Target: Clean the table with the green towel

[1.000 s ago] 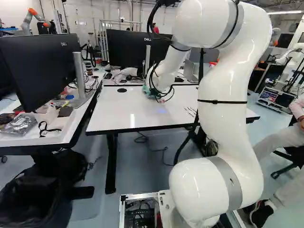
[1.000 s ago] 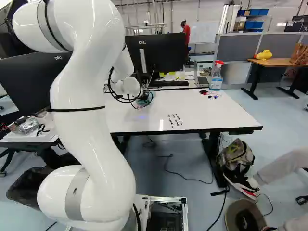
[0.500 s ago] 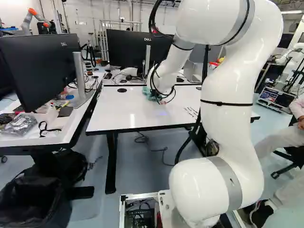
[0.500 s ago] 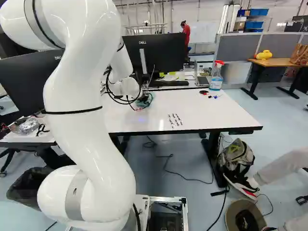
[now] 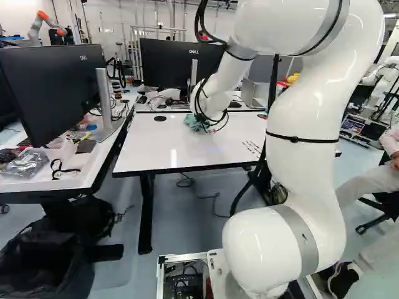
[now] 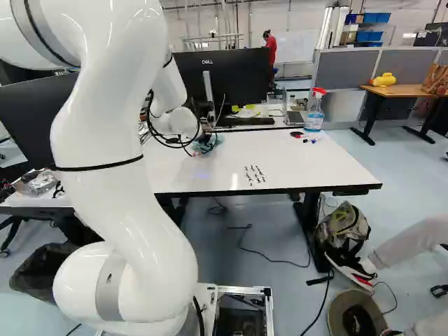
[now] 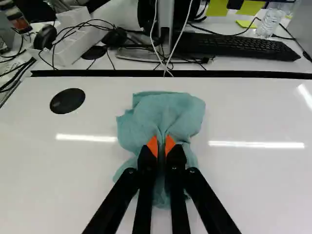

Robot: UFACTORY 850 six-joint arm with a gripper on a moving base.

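Note:
The gripper (image 5: 204, 127) is low over the far half of the white table (image 5: 146, 149), its tip at the green towel (image 5: 192, 122). In the wrist view, the gripper (image 7: 161, 146) has its orange-padded fingers pinched together on the middle of the bunched towel (image 7: 168, 114). Cloth spreads ahead of the fingertips and to both sides, with some beneath the fingers. Dark written marks (image 6: 255, 175) stand on the tabletop right of the towel in the right base view, apart from it.
A spray bottle (image 6: 315, 112) and markers (image 6: 310, 140) are at the table's far right. A black disc (image 7: 67, 101) lies near the towel. Beyond the table's far edge stand a monitor (image 5: 177, 65) and a keyboard (image 7: 234, 48). A cluttered desk (image 5: 68, 177) adjoins on the left.
The arm's elbow has swung back toward the base, and the gripper has shifted slightly nearer with the towel in it. The base has stayed put.

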